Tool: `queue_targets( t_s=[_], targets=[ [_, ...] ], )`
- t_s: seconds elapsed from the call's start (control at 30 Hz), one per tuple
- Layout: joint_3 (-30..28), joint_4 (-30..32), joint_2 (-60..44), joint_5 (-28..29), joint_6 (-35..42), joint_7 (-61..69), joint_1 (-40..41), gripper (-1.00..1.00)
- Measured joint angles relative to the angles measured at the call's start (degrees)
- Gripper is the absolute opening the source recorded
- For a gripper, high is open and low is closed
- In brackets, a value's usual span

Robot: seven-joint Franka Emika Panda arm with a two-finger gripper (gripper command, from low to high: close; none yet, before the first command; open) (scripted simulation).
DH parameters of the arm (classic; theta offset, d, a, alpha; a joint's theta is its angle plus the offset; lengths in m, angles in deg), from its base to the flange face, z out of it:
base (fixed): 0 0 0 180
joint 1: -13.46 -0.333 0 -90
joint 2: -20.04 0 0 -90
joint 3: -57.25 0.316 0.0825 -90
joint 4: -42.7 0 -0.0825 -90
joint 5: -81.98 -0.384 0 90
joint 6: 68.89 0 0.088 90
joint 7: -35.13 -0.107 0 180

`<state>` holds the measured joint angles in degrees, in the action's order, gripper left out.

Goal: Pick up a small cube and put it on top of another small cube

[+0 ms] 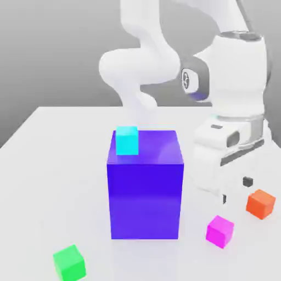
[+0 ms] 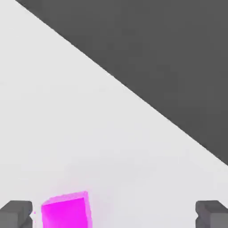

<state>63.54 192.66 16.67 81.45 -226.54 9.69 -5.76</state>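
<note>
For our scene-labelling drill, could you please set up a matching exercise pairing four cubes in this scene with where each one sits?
Things:
1. cyan cube
2. magenta cube
3. orange cube
4. green cube

Places:
A. on the table, at the exterior view's lower left
B. on top of the big blue block
C. on the table, nearest the exterior view's right edge
D. on the table, between the big blue block and the orange cube

Pairs: 1-B, 2-D, 3-C, 4-A
</note>
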Motion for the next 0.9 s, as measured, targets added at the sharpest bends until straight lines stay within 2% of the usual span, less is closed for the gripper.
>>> queue_targets(
  t_s=[0.23,0.27,0.5,0.7,0.9],
  targets=[
    [-2.52,0.01,-14.54,6.21,-10.18,-2.44,-3.06,0.0],
    [-3.09,-0.36,-16.49,6.49,-11.75,-2.68,-3.58,-1.0],
    [-3.19,-0.44,-16.92,6.75,-12.06,-2.9,-3.65,-1.0],
    [-1.2,1.07,-6.65,4.05,-3.02,-0.57,-2.3,-1.0],
    [-6.23,-4.22,-6.22,3.33,4.03,9.31,5.44,-1.0]
  ],
)
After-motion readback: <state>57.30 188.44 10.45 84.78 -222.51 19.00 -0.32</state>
